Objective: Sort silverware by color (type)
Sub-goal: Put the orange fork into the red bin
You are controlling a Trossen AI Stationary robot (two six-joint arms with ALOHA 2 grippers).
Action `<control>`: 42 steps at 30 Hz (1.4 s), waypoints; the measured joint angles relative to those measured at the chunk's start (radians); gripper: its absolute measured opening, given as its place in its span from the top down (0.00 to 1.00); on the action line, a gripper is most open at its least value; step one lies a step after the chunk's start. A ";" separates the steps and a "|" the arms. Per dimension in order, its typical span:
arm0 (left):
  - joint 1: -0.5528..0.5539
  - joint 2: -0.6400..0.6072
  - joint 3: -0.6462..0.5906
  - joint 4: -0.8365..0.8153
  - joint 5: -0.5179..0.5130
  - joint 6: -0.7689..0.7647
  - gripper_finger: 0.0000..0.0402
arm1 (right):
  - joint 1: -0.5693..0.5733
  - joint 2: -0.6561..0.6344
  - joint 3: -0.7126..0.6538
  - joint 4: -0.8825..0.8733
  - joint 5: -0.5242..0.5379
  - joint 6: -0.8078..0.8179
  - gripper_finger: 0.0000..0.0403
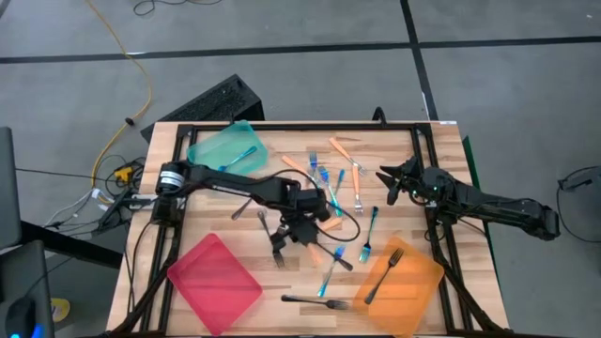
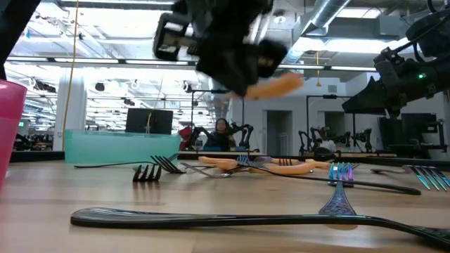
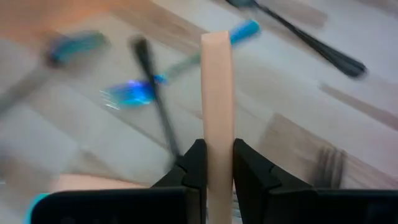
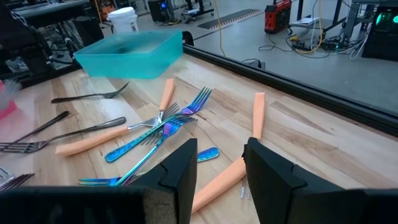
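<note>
A light wooden bench (image 1: 235,235) carries a teal tray (image 1: 225,148) at the left back, a red tray (image 1: 214,278) at the left front and an orange tray (image 1: 406,280) at the right front. Blue-handled, orange-handled and black forks (image 1: 329,188) lie scattered across its middle.

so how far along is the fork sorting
Early. Done: one blue fork lies in the teal tray and one black fork in the orange tray; the red tray holds nothing. In hand: the left gripper grips an orange-handled fork above the table. Left: most forks remain scattered mid-table.
</note>
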 joint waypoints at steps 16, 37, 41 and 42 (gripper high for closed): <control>-0.093 -0.287 0.047 -0.247 -0.216 -0.154 0.92 | 0.000 0.025 0.000 0.000 -0.001 0.019 0.62; -0.507 -0.446 0.039 -0.500 -0.570 -0.712 0.92 | 0.000 0.027 0.000 0.000 0.000 0.019 0.62; -0.583 -0.446 0.038 -0.586 -0.631 -0.840 0.92 | 0.000 0.027 0.000 0.000 0.000 0.019 0.62; -0.595 -0.447 0.032 -0.578 -0.642 -0.866 0.92 | 0.000 0.027 0.000 0.000 0.000 0.019 0.62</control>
